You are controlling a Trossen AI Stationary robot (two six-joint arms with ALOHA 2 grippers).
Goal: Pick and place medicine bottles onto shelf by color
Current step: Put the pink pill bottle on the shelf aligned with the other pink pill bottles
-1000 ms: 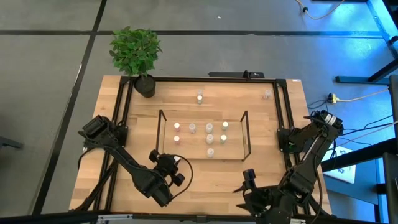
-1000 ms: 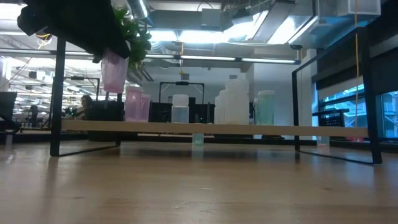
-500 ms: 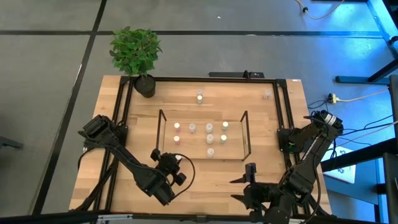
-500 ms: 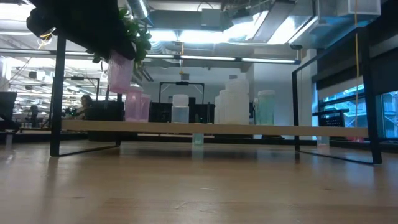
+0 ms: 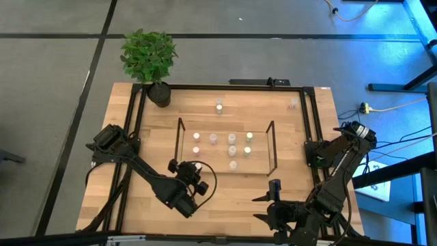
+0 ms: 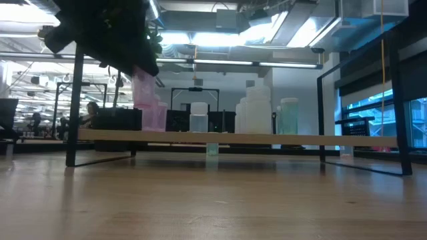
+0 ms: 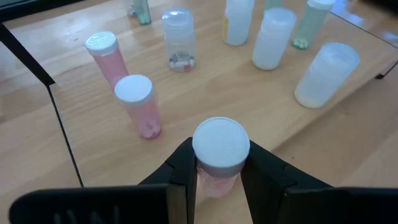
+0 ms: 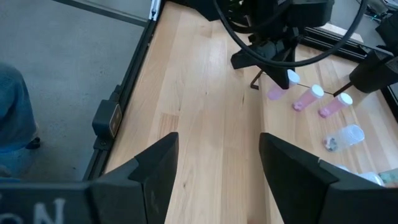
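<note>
- Two arms are at the table; the left gripper [image 5: 183, 168] is at the near-left corner of the shelf [image 5: 180, 146], and the right gripper [image 5: 274, 193] waits over the near edge of the table [image 5: 232, 198], to the right.
- The left gripper's fingers [image 7: 180, 168] are clamped on either side of a pink medicine bottle [image 7: 219, 158] just under its white cap, with the bottle upright between them.
- In the low view that held bottle [image 6: 143, 87] hangs clear above the shelf board, just beside the pink bottles already standing there [image 6: 158, 115].
- Two pink bottles [image 7: 140, 106] stand upright on the board just ahead of the held one, close together but apart.
- Further along the board stand a clear bottle with pills at its bottom [image 7: 178, 40], a yellowish bottle [image 7: 238, 22], a whitish one [image 7: 270, 38], a greenish one [image 7: 311, 23] and a pale bottle [image 7: 326, 74] nearest the board's edge.
- Two bottles stand on the table beyond the shelf, and another [image 5: 293, 104] near the far-right corner.
- The right gripper's fingers [image 8: 155, 168] stand well apart with nothing between them; bare tabletop shows through the gap.
- A potted plant [image 5: 150, 58] sits at the far-left corner of the table.
</note>
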